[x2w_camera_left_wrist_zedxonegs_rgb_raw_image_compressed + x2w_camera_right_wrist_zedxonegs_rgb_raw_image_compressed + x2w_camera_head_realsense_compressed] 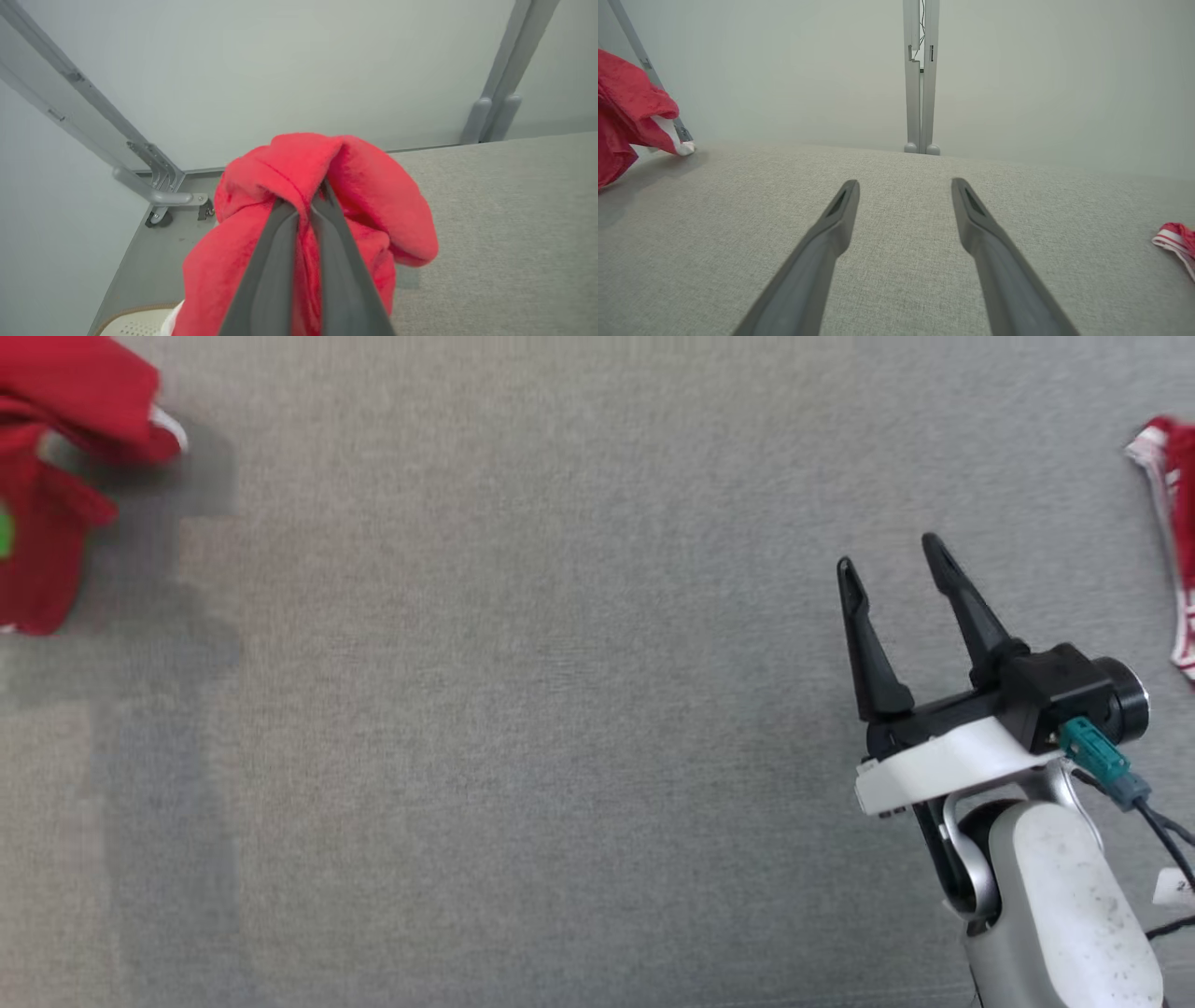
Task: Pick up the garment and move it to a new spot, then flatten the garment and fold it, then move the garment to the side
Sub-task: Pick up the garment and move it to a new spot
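Observation:
The garment (pixel 79 392) is red fleece with a white cuff, bunched up at the far left of the grey table (pixel 560 709), where it casts a shadow. My left gripper (pixel 306 200) is shut on the garment (pixel 373 186), and folds of it bulge around both fingers. The garment (pixel 626 107) hangs at the left edge of the right wrist view, its white cuff low by the tabletop. My right gripper (pixel 887 555) stands open at the lower right over bare table, nothing between its fingers (pixel 840 210).
A second red cloth with white stripes (pixel 1178 523) lies at the table's right edge (pixel 1176 238). Grey frame posts (pixel 920 93) and a pale wall stand behind the table. A white perforated basket (pixel 135 326) sits below the table's left corner.

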Available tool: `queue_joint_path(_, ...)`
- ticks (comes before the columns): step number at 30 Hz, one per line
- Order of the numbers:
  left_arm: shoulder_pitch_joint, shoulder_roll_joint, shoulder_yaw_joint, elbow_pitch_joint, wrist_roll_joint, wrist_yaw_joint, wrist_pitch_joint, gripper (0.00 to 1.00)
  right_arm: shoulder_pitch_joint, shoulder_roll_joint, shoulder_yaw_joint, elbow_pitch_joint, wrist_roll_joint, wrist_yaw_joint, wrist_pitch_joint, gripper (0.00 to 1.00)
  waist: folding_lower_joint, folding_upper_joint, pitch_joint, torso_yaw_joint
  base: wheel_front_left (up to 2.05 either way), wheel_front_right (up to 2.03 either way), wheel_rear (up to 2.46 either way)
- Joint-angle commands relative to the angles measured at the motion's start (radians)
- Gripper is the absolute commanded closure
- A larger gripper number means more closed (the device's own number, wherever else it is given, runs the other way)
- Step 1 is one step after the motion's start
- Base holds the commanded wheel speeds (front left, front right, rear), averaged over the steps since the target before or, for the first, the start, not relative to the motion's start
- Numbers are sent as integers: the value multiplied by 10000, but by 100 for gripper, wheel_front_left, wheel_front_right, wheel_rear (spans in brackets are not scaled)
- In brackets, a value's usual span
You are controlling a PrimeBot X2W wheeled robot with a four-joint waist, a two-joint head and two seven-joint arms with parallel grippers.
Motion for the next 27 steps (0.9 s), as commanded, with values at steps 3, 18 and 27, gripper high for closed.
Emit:
queue_joint_path(3, 360, -215, -830, -1375, -573, -28, 612, 100, 390, 3, -93, 429, 272, -15, -297, 0, -1, 0, -1965, -1146, 0, 0, 0)
queue_joint_path(18, 2770, -2236, -2346, -6885, -3720, 488, 2424, 100, 951, 10, -488, 1536, 1137, -15, -1008, 0, -1, 0, -1975, -2438, 0, 0, 0)
queue_joint_path(27, 3946, -2484, -2674, -3746, -2394, 793, -105, 100, 184, 12, -218, 1863, 1357, -15, -1307, 0, -1, 0, -785, -2768, 0, 0, 0)
